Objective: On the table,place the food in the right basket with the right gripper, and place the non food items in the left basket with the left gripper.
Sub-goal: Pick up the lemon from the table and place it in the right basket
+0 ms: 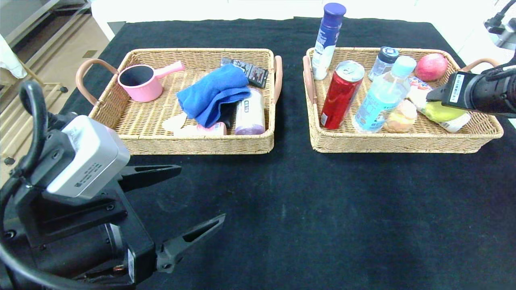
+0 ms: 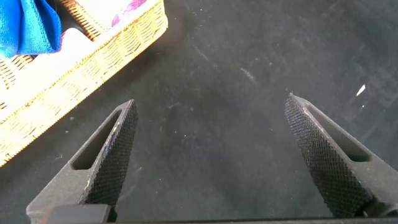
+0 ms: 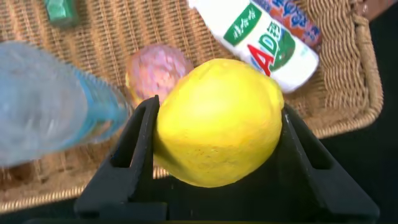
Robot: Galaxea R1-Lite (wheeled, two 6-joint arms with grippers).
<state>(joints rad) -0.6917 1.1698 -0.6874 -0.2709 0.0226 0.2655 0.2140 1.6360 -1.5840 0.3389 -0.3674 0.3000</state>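
Black table (image 1: 282,201): right gripper (image 3: 214,124) clamps lemon (image 3: 217,121) over right basket (image 1: 403,141) at 2 o'clock; lower gently, release into bare wicker. Left gripper (image 2: 208,155) wide open, empty.

Two tan wicker baskets (image 1: 141,125) (image 1: 475,133) can be counted on the black tabletop (image 1: 322,209). One yellow lemon (image 3: 217,121), one red drink can (image 1: 340,96), one red apple (image 1: 431,67), one folded blue cloth (image 1: 213,94) and one pink saucepan (image 1: 141,82) are seen.

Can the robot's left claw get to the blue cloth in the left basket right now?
Probably yes. The left gripper is open and empty, hovering over bare table in front of the left basket. The blue cloth lies on top of the other things there, with nothing covering it.
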